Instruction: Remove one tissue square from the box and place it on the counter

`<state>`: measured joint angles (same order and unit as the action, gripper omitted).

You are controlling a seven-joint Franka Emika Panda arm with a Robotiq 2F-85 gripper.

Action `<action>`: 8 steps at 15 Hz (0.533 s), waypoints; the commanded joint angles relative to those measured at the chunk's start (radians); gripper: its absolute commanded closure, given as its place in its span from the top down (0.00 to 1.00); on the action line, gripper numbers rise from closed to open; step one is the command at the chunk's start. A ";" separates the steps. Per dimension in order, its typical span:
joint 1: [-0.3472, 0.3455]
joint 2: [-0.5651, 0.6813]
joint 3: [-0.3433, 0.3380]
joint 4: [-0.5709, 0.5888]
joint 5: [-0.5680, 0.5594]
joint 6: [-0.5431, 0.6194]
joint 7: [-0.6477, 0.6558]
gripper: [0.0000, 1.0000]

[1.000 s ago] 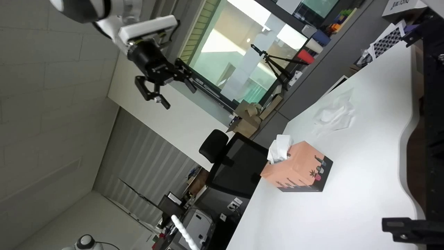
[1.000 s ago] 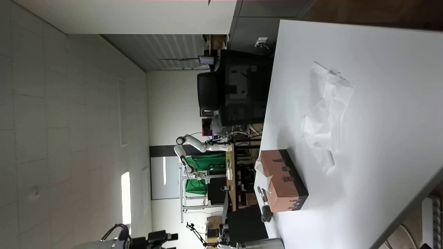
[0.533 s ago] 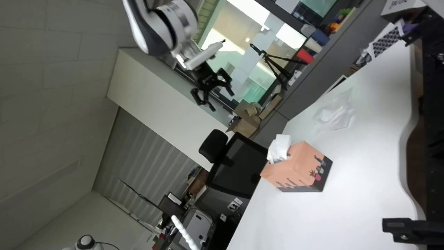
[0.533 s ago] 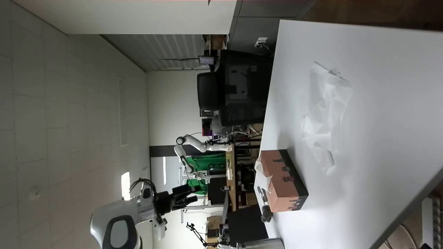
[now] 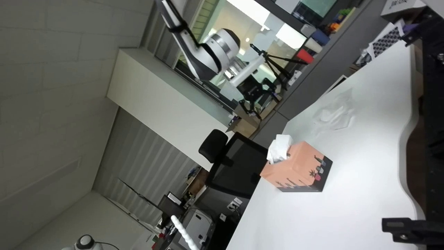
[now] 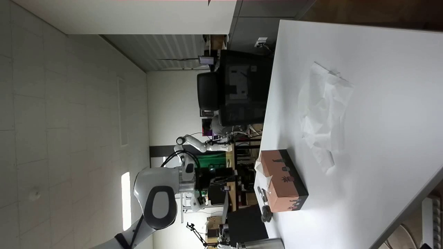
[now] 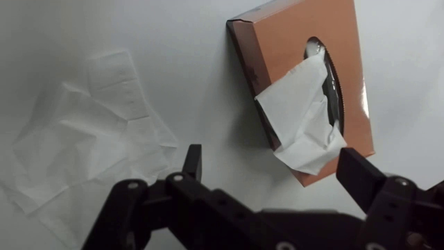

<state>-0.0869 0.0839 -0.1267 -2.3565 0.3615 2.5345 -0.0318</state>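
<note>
1. In the wrist view we see the claw (image 7: 270, 154) spread wide, its jaws standing well apart.
2. We find it up in the air at the end of the arm (image 5: 208, 56), apart from the tissue box (image 6: 283, 181) and the counter (image 6: 391, 121) in both exterior views.
3. The tissue box stands upright on the counter (small plants are printed along its dark lower band).
4. Out of its top we see a white tissue (image 7: 295, 104) sticking up and folded over, one corner reaching past the box's edge in the wrist view.
5. Near the box, yet apart from it, a loose tissue (image 6: 323, 110) lies spread and creased on the counter; whether it is a single sheet or several, we cannot tell.
6. Beyond the counter's edge we notice an office chair (image 6: 244, 86) in both exterior views, and in an exterior view a black tripod (image 5: 285, 72) before a window (image 5: 246, 31).
</note>
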 commanded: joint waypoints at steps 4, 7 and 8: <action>-0.134 0.188 0.022 0.182 0.282 -0.270 -0.227 1.00; -0.181 0.262 -0.001 0.271 0.274 -0.399 -0.241 1.00; -0.160 0.206 0.010 0.191 0.272 -0.323 -0.242 1.00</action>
<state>-0.2437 0.2912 -0.1206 -2.1658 0.6365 2.2119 -0.2763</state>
